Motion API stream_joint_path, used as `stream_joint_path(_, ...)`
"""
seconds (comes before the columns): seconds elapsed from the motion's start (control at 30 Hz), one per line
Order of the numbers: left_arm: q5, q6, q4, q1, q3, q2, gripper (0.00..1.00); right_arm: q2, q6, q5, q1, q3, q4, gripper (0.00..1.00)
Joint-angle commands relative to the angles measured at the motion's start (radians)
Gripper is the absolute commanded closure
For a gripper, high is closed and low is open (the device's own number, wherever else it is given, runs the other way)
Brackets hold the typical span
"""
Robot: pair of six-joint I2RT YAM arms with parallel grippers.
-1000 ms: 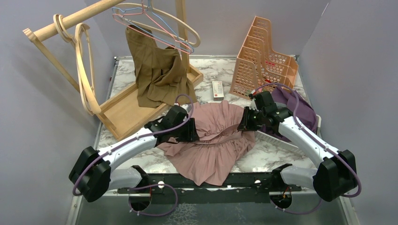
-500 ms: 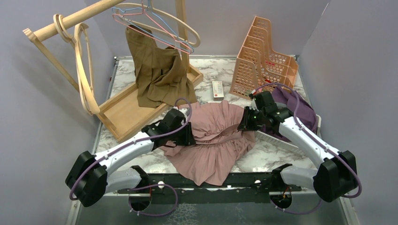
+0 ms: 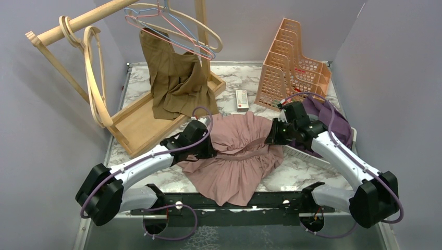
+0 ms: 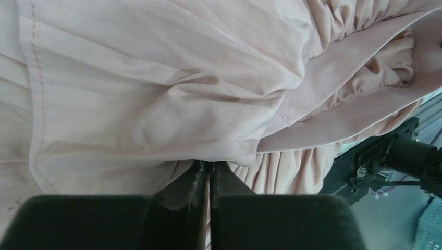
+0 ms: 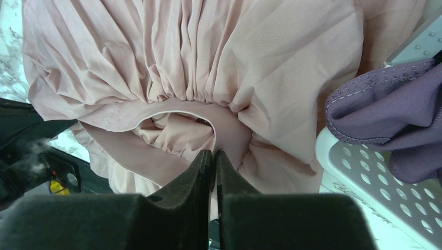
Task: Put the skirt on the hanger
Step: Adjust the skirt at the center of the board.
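Note:
A pink pleated skirt (image 3: 240,166) lies crumpled on the marble table between both arms. My left gripper (image 3: 208,151) sits at the skirt's left edge. In the left wrist view its jaws (image 4: 209,165) are shut on a fold of the skirt (image 4: 156,78). My right gripper (image 3: 271,136) is at the skirt's right side. In the right wrist view its jaws (image 5: 213,154) are shut on the skirt (image 5: 271,62) at its elastic waistband (image 5: 172,109). Wire hangers (image 3: 172,23) and wooden hangers (image 3: 94,78) hang from the wooden rail at the back left.
A brown garment (image 3: 174,78) hangs from the wire hangers over a wooden tray (image 3: 133,127). Orange file racks (image 3: 292,57) and a small white box stand at the back. A purple cloth (image 3: 323,114) lies in a white perforated basket (image 3: 307,153) at the right.
My left gripper has closed on the skirt's left edge and shifted slightly. The right gripper stayed in place, gripping the waistband a little tighter.

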Motion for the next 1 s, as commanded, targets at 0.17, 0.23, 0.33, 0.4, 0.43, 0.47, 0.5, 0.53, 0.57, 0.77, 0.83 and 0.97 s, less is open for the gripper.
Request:
stream_joint_path(0.17, -0.097, -0.023, -0.338, 0.000, 0.261, -0.086, 1.00, -0.065, -0.037, -0.065, 0.000, 0.160, -0.140, 0.99)
stream_joint_path(0.23, -0.099, -0.048, -0.450, 0.001, 0.354, -0.122, 1.00, -0.082, -0.049, -0.098, 0.000, 0.238, -0.207, 0.99)
stream_joint_path(0.33, -0.106, -0.085, -0.581, 0.001, 0.480, -0.161, 1.00, -0.106, -0.059, -0.139, 0.000, 0.361, -0.293, 0.99)
stream_joint_path(0.4, -0.120, -0.095, -0.651, 0.001, 0.582, -0.178, 1.00, -0.098, -0.066, -0.162, -0.001, 0.455, -0.348, 0.99)
stream_joint_path(0.43, -0.144, -0.099, -0.695, 0.001, 0.636, -0.179, 1.00, -0.090, -0.067, -0.174, 0.000, 0.502, -0.376, 0.99)
stream_joint_path(0.47, -0.169, -0.100, -0.737, 0.002, 0.692, -0.179, 1.00, -0.082, -0.067, -0.193, 0.000, 0.548, -0.393, 0.99)
stream_joint_path(0.5, -0.201, -0.097, -0.776, 0.001, 0.756, -0.176, 1.00, -0.079, -0.064, -0.212, 0.000, 0.584, -0.400, 0.99)
stream_joint_path(0.53, -0.235, -0.093, -0.813, 0.001, 0.816, -0.171, 1.00, -0.078, -0.057, -0.227, 0.000, 0.616, -0.396, 0.99)
stream_joint_path(0.57, -0.269, -0.088, -0.841, 0.002, 0.873, -0.167, 1.00, -0.080, -0.045, -0.243, 0.000, 0.636, -0.388, 0.99)
stream_joint_path(0.77, -0.249, -0.075, -0.943, 0.002, 0.801, -0.160, 1.00, -0.063, -0.020, -0.148, 0.000, 0.499, -0.415, 0.99)
stream_joint_path(0.83, -0.146, -0.075, -0.867, 0.001, 0.606, -0.182, 1.00, -0.063, -0.018, -0.095, 0.000, 0.365, -0.387, 0.99)
stream_joint_path(0.97, -0.094, -0.105, -0.764, 0.002, 0.384, -0.218, 1.00, -0.045, -0.005, -0.105, 0.001, 0.177, -0.291, 0.99)
